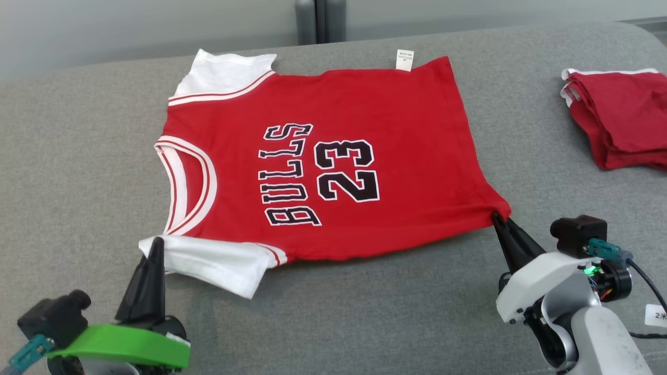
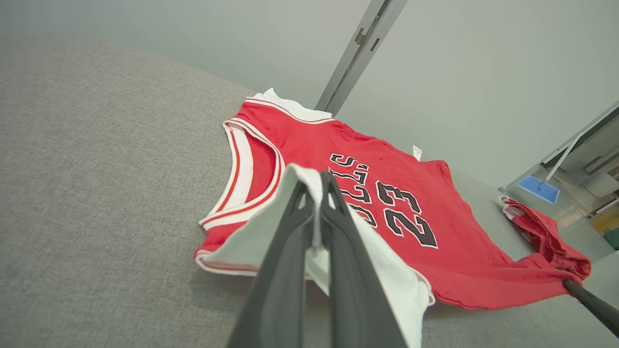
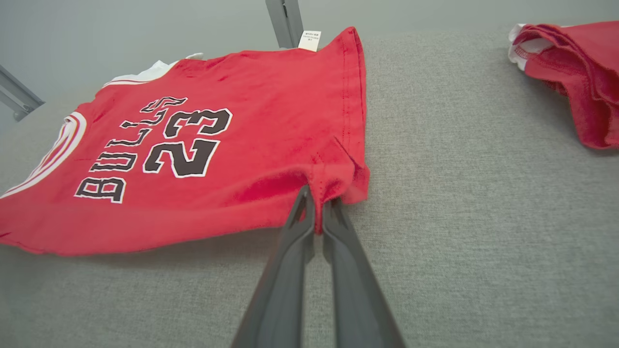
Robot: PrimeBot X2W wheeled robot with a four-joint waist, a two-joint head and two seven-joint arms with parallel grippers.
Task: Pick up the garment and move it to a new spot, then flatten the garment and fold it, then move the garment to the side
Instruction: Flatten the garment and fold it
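Pinching the red jersey [image 1: 396, 104], flat on the grey cushion [image 1: 365, 312]: left end effector [image 1: 155, 242] clenched on the white sleeve [image 1: 219, 260] left of its 23 print [image 1: 346, 169], right end effector [image 1: 498, 217] clenched on the hem corner [image 1: 494, 204] right of it. Best lifted evenly, taut.

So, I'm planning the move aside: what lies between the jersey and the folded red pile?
Bare grey cushion separates the jersey and the red pile, clear in the head view.

The red jersey [image 1: 333, 156] carries black, white-edged "BULLS" across its chest, with the number "23" at 3 o'clock of it in the head view. Its white hem tag [image 1: 404, 59] bears print too small to read.
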